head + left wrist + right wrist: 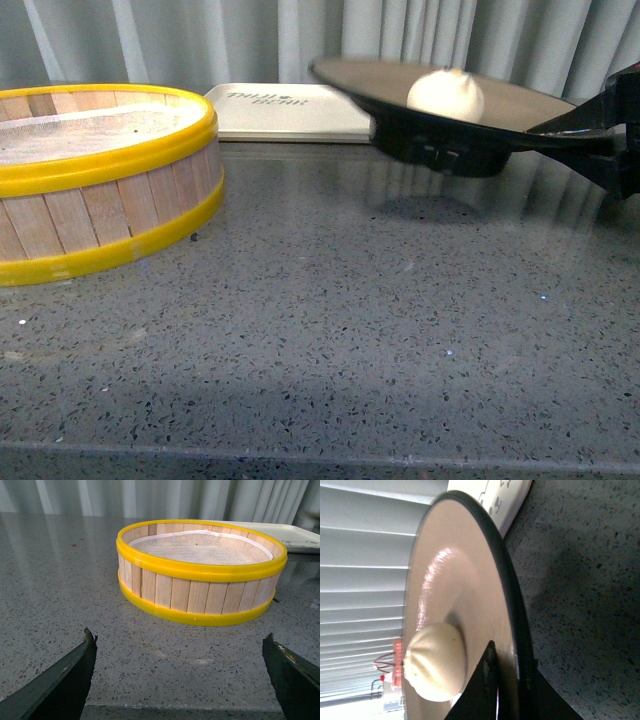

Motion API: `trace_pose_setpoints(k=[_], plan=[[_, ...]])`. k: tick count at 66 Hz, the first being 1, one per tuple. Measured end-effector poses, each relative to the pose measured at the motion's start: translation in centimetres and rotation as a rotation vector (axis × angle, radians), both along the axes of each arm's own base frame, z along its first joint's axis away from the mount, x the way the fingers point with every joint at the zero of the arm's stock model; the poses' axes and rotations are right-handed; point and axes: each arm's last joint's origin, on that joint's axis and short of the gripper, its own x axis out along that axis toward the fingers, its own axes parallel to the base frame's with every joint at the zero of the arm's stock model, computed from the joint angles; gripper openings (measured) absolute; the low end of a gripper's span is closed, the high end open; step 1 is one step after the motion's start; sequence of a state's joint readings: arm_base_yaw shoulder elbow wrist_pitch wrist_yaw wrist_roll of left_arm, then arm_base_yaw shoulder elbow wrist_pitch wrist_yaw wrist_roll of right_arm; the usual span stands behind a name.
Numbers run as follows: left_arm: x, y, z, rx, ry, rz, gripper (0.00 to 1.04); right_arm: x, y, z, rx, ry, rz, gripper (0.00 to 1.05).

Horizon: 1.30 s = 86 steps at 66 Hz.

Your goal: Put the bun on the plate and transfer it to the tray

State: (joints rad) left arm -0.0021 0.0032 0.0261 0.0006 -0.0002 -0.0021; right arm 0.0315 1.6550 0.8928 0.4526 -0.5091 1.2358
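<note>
The grey counter (330,330) carries the basket (200,575), which sits straight ahead of the left gripper (178,637). That gripper's jaws are spread wide with nothing between them, low over the counter. The tray (290,115) lies flat, past the plate's free edge, on the side away from the right jaws and a little further back. The plate (530,103) hangs clear of the counter, casting a shadow beneath it, and the right gripper (575,128) is clamped on its rim at one edge only. The upper finger (482,685) lies over the tan inside and the other is hidden under the black rim. The bun (446,95) rests on the plate just beyond the fingertips, toward the centre, beside the upper finger. The step in hand looks like carrying the loaded plate to the tray. Because the plate is held by a single edge, it should travel slowly and as level as the wrist allows, so the bun does not roll toward the free side. The foot should clear the tray's raised edge before lowering, then settle flat inside it, and the jaws should release only once the plate's weight is on the tray.
</note>
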Motion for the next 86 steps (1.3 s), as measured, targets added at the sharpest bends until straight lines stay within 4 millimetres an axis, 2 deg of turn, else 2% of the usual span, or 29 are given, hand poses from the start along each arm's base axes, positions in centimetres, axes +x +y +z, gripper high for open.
trace_pose_setpoints(k=[18,32,44,60,68,78,86], plan=[[0.0,0.0,0.0,0.000,0.000,0.000,0.98,-0.1,-0.6,1.0,-0.002,-0.033,-0.021,0.03],[0.0,0.0,0.0,0.000,0.000,0.000,0.98,1.4,-2.2,4.0,-0.006,-0.099,-0.058,0.03],[0.0,0.0,0.0,0.000,0.000,0.000,0.98,4.2,-4.1,5.7,-0.026,-0.104,-0.083,0.03],[0.0,0.0,0.0,0.000,0.000,0.000,0.98,9.2,-6.0,4.8,-0.060,-0.020,-0.113,0.03],[0.0,0.0,0.0,0.000,0.000,0.000,0.98,11.0,-5.0,4.8,-0.090,-0.012,-0.096,0.03],[0.0,0.0,0.0,0.000,0.000,0.000,0.98,11.4,-2.0,5.5,-0.108,-0.042,-0.018,0.03],[0.0,0.0,0.0,0.000,0.000,0.000,0.98,11.8,-1.3,4.7,-0.112,-0.032,-0.005,0.03]])
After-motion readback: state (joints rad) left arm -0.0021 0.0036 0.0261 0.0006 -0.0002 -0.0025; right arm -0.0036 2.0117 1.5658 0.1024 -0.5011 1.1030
